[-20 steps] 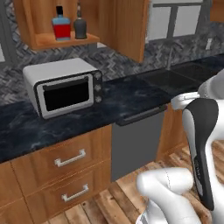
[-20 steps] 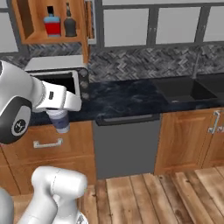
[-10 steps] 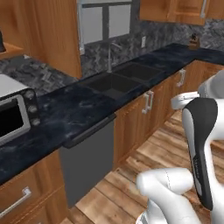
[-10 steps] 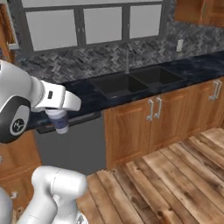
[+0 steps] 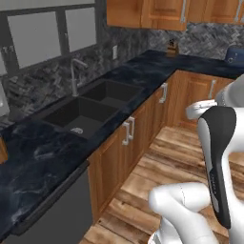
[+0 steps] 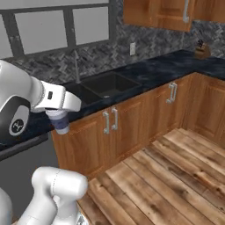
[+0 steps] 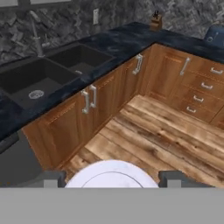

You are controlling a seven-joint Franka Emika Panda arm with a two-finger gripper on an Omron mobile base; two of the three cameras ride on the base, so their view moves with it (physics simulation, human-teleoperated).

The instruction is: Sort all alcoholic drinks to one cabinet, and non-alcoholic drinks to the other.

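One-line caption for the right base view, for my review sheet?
Gripper holding a small lidded cup beside the dark counter, with the double sink and wooden floor ahead.

Small pale lidded cup (image 6: pixel 60 122) with dark sleeve: upright, hanging below the white hand, clear of the desk edge, in front of the wooden base cabinets. Right base view: at about 9 o'clock. Hand view: its round white lid (image 7: pixel 111 175) at 6 o'clock, between the two dark finger tips.
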